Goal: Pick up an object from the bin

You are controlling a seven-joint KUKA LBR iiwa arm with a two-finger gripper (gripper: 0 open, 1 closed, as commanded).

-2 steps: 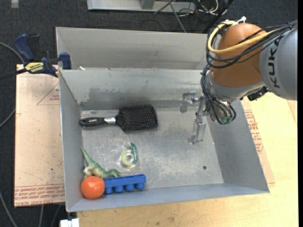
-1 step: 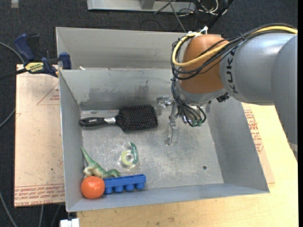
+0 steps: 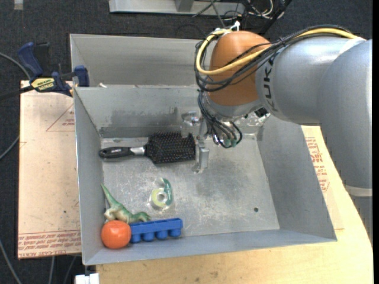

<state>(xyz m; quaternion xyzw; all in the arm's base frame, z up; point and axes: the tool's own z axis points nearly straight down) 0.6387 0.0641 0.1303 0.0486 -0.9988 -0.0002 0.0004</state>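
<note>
1. The grey metal bin (image 3: 237, 209) has sloping walls and a flat, scuffed floor, and most of that floor's right half is bare.
2. The silver arm (image 3: 320, 81) enters from the right side of the camera view. A rounded orange cover (image 3: 237, 61) sits on its wrist, with yellow and black cables looped around it.
3. The gripper (image 3: 200, 154) hangs below that cover, low in the bin and near the middle of the back part of the floor. It points down at the floor.
4. Whether the gripper is released or clenched cannot be told from this view, and nothing can be seen held in it.
5. The thing nearest to it is a black hairbrush (image 3: 155, 149), which lies flat along the back of the floor. Its bristled head points right and its glossy handle points towards the left wall.
6. The gripper stands just beside the right end of the brush head. Whether it touches the bristles cannot be told.
7. A small clear ring with a green streak (image 3: 160, 196) lies on the floor, nearer the front than the brush and apart from it.
8. The rest is gathered in the front left corner: a green toy dinosaur (image 3: 113, 205), an orange ball (image 3: 115, 234) and a blue studded block (image 3: 156, 229). The ball touches the left end of the block, and the dinosaur lies just behind the two.
9. That corner group lies well apart from the gripper.
</note>
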